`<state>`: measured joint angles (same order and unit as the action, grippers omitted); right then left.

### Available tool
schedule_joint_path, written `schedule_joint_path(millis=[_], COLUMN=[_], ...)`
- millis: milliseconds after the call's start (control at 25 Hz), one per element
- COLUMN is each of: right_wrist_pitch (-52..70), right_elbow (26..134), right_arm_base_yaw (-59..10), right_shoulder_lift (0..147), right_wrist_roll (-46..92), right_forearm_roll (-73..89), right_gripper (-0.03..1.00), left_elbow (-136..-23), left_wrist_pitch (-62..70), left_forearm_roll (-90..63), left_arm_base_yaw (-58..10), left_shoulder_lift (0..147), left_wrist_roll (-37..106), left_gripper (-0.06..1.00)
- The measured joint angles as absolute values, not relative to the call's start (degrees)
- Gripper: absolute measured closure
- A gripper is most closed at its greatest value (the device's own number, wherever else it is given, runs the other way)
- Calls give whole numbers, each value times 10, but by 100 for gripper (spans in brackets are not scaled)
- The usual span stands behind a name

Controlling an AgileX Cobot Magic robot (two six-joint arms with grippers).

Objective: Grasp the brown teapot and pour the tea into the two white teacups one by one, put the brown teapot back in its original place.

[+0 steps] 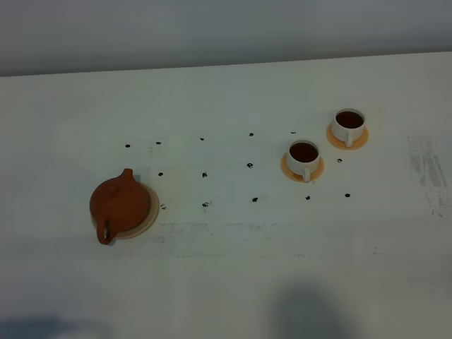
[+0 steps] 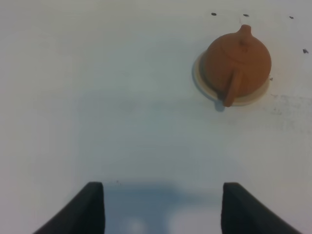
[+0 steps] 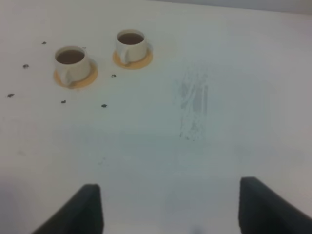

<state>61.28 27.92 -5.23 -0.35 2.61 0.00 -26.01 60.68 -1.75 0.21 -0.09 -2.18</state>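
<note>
White worktop [image 1: 226,282] shows both white teacups [image 1: 304,159] [image 1: 348,127] holding tea, the brown teapot [image 1: 119,205] on its tan coaster [image 1: 150,215], both end effectors [image 2: 162,207] [image 3: 170,207] open and empty: task looks complete.

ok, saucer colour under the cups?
Orange saucers; clearest in the right wrist view.

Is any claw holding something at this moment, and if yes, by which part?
Nothing is held. Both claws, left and right, are open over bare table; the teapot sits alone on its coaster.

White table [image 1: 226,282]: tan coaster [image 1: 150,212] left, two orange saucers [image 1: 302,169] [image 1: 347,138] right, black dot marks [image 1: 250,165] between.
</note>
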Motion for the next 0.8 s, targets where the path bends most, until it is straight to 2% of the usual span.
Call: schedule_joint_path(millis=[800], right_wrist_pitch=[613], right_elbow=[279], right_arm_base_yaw=[-52], right_shoulder_lift=[-4], right_wrist_roll=[26], right_forearm_roll=[0], right_gripper=[38], left_elbow=[-260], left_wrist_pitch=[607], left_forearm_roll=[-17], left_arm_base_yaw=[2], left_shoulder_lift=[-1], left_wrist_roll=[-22], left_gripper=[42])
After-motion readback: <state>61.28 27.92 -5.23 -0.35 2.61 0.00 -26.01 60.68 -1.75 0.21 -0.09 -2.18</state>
